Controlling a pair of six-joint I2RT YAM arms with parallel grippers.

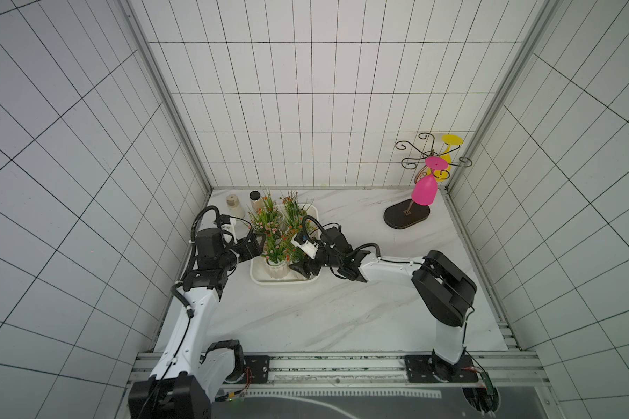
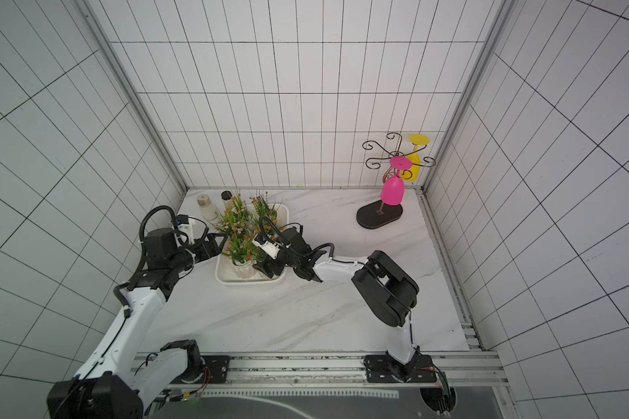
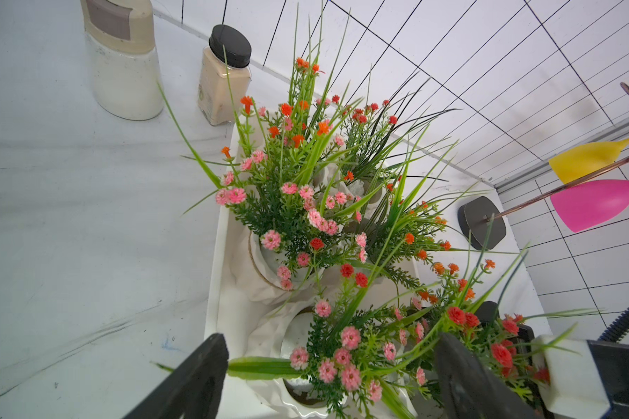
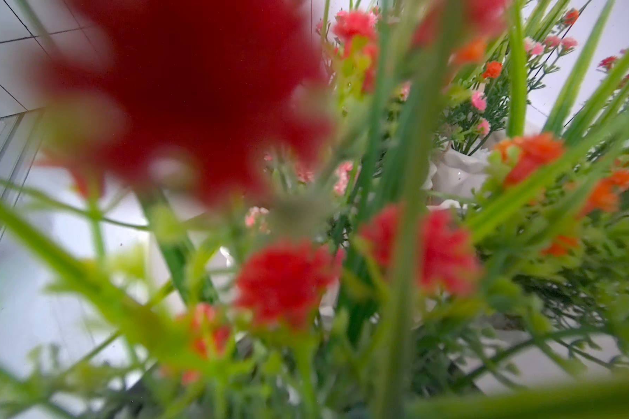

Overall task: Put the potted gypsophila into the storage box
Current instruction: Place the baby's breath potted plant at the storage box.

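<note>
While the left gripper point(image 3: 331, 344) hangs spread wide and the right gripper point(image 1: 303, 270), half hidden, cannot be read, the potted gypsophila point(image 1: 269, 232) crowds the storage box point(image 1: 280, 282) at centre frame. This looks like the final placement, I judge; next, withdraw straight up.

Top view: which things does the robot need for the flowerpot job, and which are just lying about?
Part of the job: potted gypsophila, storage box.
Just lying about: cream bottle, black-capped jar, glass rack, pink glass, yellow glass.

No readable text, label or number anywhere.
</note>
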